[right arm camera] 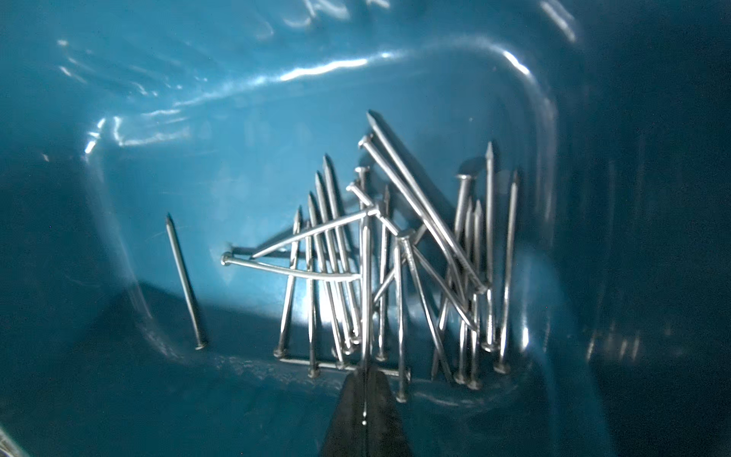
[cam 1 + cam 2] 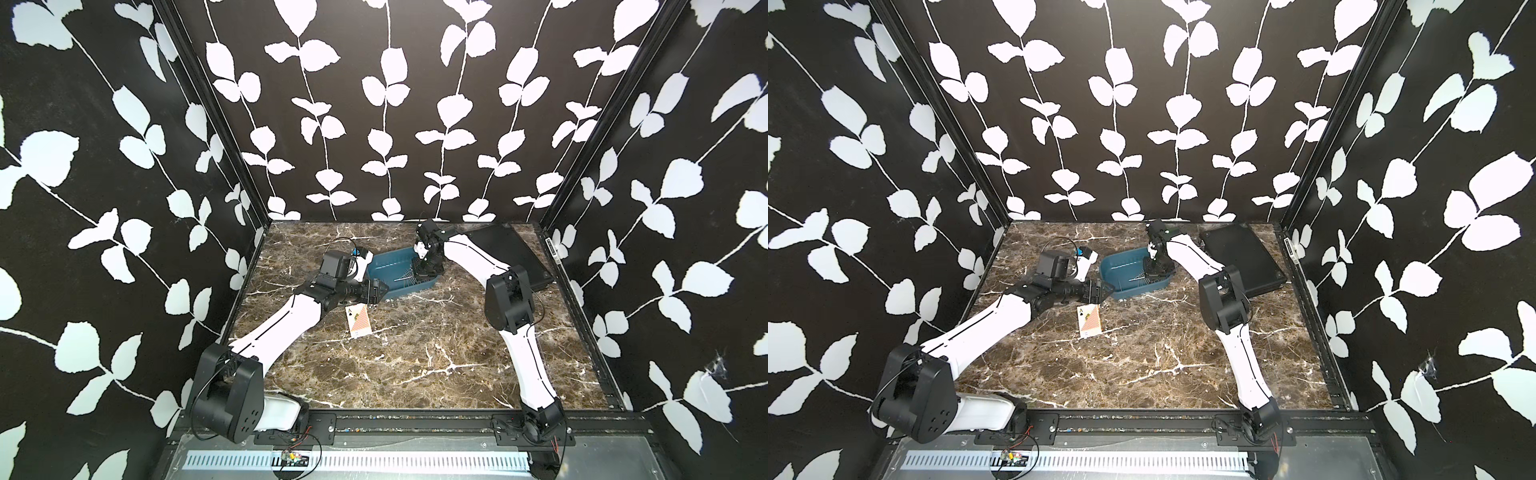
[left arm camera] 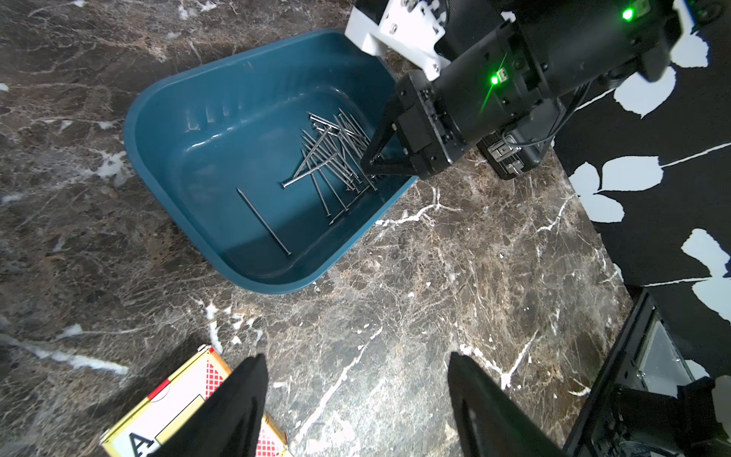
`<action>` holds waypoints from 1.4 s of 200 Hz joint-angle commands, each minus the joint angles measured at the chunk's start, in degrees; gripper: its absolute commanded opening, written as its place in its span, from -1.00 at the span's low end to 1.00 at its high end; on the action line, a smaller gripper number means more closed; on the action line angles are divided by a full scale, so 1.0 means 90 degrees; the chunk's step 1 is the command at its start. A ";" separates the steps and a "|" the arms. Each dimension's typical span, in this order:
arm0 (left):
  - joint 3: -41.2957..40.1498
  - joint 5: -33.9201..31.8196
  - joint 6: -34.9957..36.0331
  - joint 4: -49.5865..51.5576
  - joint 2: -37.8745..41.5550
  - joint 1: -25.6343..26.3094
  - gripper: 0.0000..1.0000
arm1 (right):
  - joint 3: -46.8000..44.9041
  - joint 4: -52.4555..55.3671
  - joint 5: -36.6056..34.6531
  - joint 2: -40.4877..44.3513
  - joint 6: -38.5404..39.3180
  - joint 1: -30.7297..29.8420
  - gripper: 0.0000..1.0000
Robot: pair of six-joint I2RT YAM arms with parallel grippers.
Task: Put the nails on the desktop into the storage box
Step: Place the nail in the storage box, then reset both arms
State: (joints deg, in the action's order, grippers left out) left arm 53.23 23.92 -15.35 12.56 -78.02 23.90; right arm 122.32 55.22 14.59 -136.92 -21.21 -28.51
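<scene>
The left end effector (image 3: pixel 356 356) stands wide open over the desk (image 3: pixel 435 257). Only bare marble shows between its two black fingers (image 3: pixel 241 395), and it has hold of nothing. A playing-card pack (image 3: pixel 178 403), with a red lattice print and a black A, lies flat on the desk partly behind one of those fingers.

Ahead of the left end effector, beyond its fingertips and clear of them, sits the storage box (image 3: pixel 170 130), a teal-blue tub resting flat on the desk. The nails (image 3: pixel 336 158) lie inside it in a crossed heap at the end of the box under the right end effector (image 3: pixel 367 168). A lone nail (image 3: pixel 263 221) lies by itself on the box floor, off to the side of the heap that faces the left end effector.

The right end effector reaches down into the box from above, its tips just over the heap. In the right wrist view its fingers (image 1: pixel 387 419) are pressed almost together. A single nail (image 1: pixel 366 285) runs straight out of the thin slit between them, pinched by one end. Whether its far end touches the heap I cannot tell.

Beyond the right end effector, on the side away from the box, a flat black case (image 2: pixel 511 253) lies on the desk near the back corner.
</scene>
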 commanded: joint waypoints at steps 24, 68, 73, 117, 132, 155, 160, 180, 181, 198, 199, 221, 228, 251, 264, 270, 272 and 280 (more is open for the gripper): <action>0.0109 -0.0222 0.0053 0.0219 0.0140 -0.0040 0.49 | -0.0072 0.0202 -0.0214 0.0504 0.0072 -0.0035 -0.52; 0.0331 -0.0605 0.0212 0.0614 0.0512 -0.0095 0.50 | -0.0147 0.0016 -0.0243 0.1483 0.0065 -0.0030 -0.44; 0.0358 -0.0665 0.0225 0.0677 0.0575 -0.0111 0.50 | -0.0246 -0.0114 -0.0236 0.1648 0.0074 -0.0031 -0.44; 0.0424 -0.1436 0.0175 0.1099 0.1178 -0.0486 0.57 | -0.1929 -0.1914 -0.0478 0.3596 0.0267 0.0041 -0.33; 0.0414 -0.1660 0.0124 0.1237 0.1377 -0.0646 0.60 | -0.2693 -0.2589 -0.0604 0.4292 0.0320 0.0162 -0.31; 0.0359 -0.1976 0.0119 0.1367 0.1680 -0.0823 0.64 | -0.3750 -0.3280 -0.0787 0.5262 0.0421 0.0496 -0.27; 0.0347 -0.2058 0.0122 0.1386 0.1741 -0.0849 0.66 | -0.3983 -0.3379 -0.0779 0.5469 0.0459 0.0601 -0.27; 0.0240 -0.2486 0.0106 0.1368 0.1989 -0.0878 0.71 | -0.4929 -0.3728 -0.1081 0.6237 0.0645 0.0957 -0.27; 0.0234 -0.2518 0.0100 0.1373 0.1999 -0.0883 0.71 | -0.4983 -0.3750 -0.1112 0.6282 0.0656 0.0974 -0.27; 0.0126 -0.2795 0.0144 0.1374 0.2127 -0.0888 0.74 | -0.6090 -0.4329 -0.1395 0.7051 0.0960 0.1218 -0.27; 0.0118 -0.2805 0.0153 0.1371 0.2136 -0.0888 0.74 | -0.6120 -0.4349 -0.1405 0.7099 0.0980 0.1236 -0.27; -0.0063 -0.3053 0.0279 0.1280 0.2192 -0.0909 0.73 | -0.7553 -0.5208 -0.1913 0.8122 0.1317 0.1526 -0.15; -0.0121 -0.3099 0.0323 0.1233 0.2189 -0.0922 0.72 | -0.7944 -0.5374 -0.2134 0.8450 0.1322 0.1616 -0.07; -0.0331 -0.3405 0.0517 0.1042 0.2154 -0.0947 0.72 | -0.8943 -0.5635 -0.2536 0.9216 0.1412 0.2017 0.00; -0.0535 -0.3595 0.0680 0.0838 0.2154 -0.0966 0.72 | -0.9344 -0.5624 -0.2593 0.9478 0.1476 0.2184 0.00; -0.0631 -0.3794 0.0708 0.0772 0.2139 -0.0976 0.71 | -0.9448 -0.5625 -0.2604 0.9544 0.1494 0.2241 0.00; -0.0658 -0.3867 0.0712 0.0753 0.2134 -0.0976 0.72 | -0.9484 -0.5630 -0.2602 0.9558 0.1497 0.2260 0.00; -0.0783 -0.4093 0.0757 0.0671 0.2122 -0.0983 0.72 | -0.9657 -0.5682 -0.2588 0.9597 0.1512 0.2298 0.00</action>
State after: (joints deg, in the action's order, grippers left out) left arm 49.28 -5.96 -11.29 22.11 -59.02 15.68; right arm 40.16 9.28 -5.85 -51.92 -9.54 -9.06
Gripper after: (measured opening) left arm 0.859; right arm 0.501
